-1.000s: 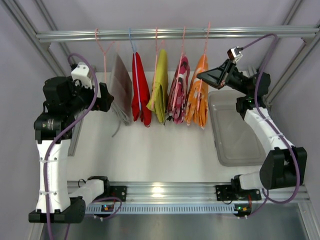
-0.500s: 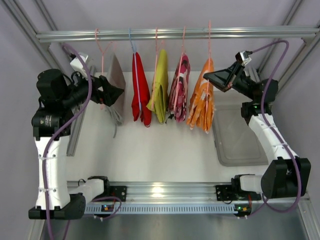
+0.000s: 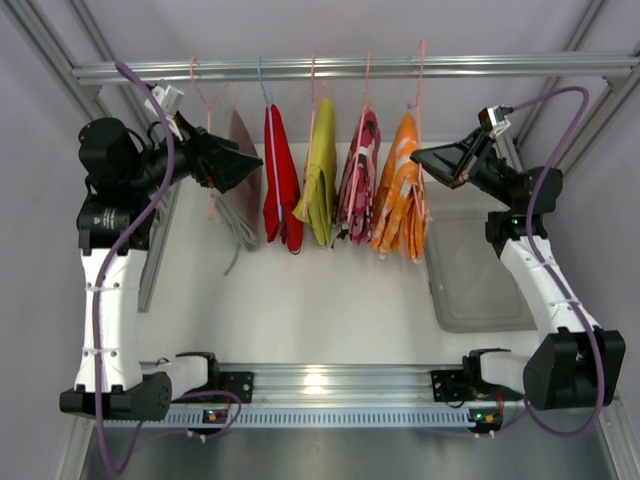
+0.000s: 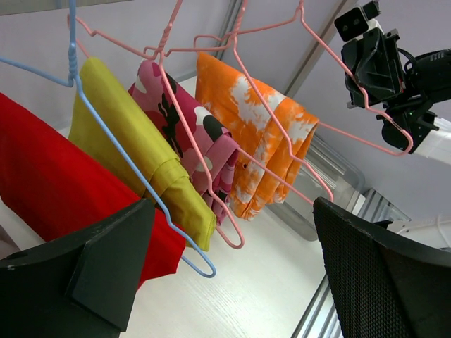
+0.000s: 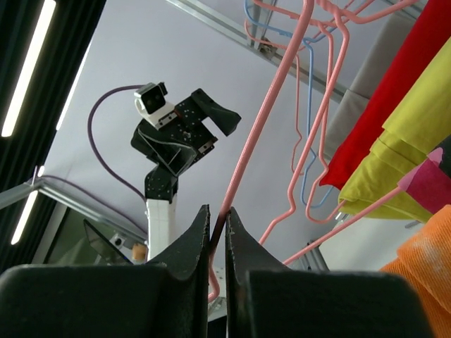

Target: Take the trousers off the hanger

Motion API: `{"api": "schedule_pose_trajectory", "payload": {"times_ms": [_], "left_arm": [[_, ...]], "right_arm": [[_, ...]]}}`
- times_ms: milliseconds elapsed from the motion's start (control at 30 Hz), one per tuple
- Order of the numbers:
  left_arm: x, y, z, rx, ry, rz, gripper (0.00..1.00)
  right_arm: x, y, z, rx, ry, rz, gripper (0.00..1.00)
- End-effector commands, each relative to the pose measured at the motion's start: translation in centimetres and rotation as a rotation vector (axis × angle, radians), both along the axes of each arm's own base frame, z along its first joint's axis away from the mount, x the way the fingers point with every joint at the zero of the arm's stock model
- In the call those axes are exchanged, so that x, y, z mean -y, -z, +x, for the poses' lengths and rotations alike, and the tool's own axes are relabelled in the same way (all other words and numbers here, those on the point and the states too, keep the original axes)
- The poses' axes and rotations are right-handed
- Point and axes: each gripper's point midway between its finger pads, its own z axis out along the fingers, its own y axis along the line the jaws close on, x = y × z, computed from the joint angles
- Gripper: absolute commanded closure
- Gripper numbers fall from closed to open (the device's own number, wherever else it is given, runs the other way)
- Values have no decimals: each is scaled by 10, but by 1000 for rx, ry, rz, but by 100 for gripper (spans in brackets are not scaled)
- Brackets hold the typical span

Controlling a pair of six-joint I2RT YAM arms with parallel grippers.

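- Top view: The left gripper (image 3: 238, 165) had lifted and swung in toward the left end of the hanging row, jaws spread wide. The right gripper (image 3: 428, 158) had drawn slightly rightward. The orange trousers (image 3: 400, 195) had swayed with it and hung from their lifted hanger beside the pink camouflage trousers (image 3: 358, 178).
- Left wrist: Between the wide-apart fingers (image 4: 84, 274), both pairs lay draped over pink hangers, with nothing grasped.
- Right wrist: The jaws were pressed together on a pink hanger wire (image 5: 246, 155), probably the orange pair's. That likely steadied it for the left arm's pull; removal had not begun.
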Motion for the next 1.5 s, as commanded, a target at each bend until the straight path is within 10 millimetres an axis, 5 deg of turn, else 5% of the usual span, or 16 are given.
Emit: {"api": "schedule_pose_trajectory", "payload": {"times_ms": [0,333,567,767,900,1200,1467], "left_arm": [[2,-16,-6,83,23,-11,1],[-3,-4,-2,81,-9,29,1],[0,-6,-2,90,13,26,1],[13,-30,-8,50,116,-100,1],[46,-37,-18,-33,281,-248,1],[139,-30,-35,-148,510,-267,1],[222,-43,-80,-181,772,-320,9]], "right_arm": [[-7,-51,-56,454,-77,-93,100],[-7,-61,-23,467,-84,-32,100],[-5,-75,-51,524,-100,-18,100],[-4,-72,-85,526,-105,-33,100],[-2,-56,-100,499,-81,-45,100],[0,-35,-110,449,-14,-98,100],[3,-26,-111,411,73,-146,100]]}}
